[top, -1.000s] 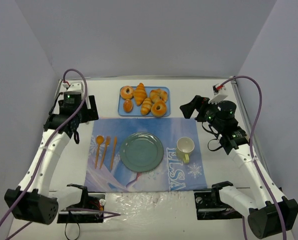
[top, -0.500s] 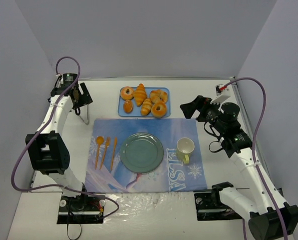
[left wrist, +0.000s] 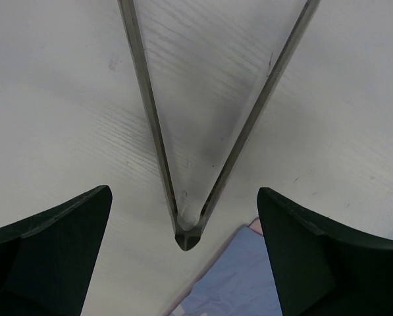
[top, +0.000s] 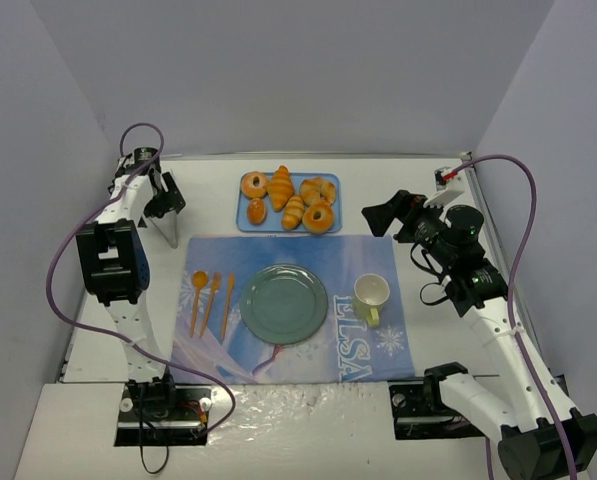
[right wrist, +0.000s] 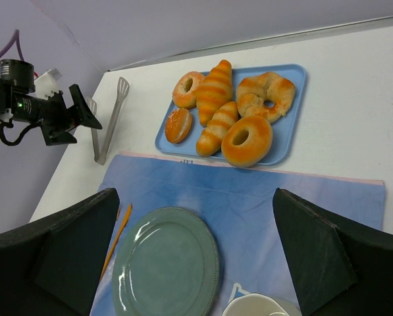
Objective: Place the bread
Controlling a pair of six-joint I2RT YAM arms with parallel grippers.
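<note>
We have swung the left gripper (left wrist: 183,194) into the upper left, jaws wide astride the tongs (left wrist: 147,99); the bread (top: 289,200) waits on its tray (right wrist: 293,115) at upper centre, so grasping the tongs likely comes next.

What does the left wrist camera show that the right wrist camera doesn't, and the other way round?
Only the left wrist view: the hinge end of the tongs up close, framed by the fingers of the open left gripper.

Only the right wrist view: the blue tray of bread, the green plate, the cup and the orange cutlery.

Both: the tongs, the left gripper, the blue placemat and the white table.
</note>
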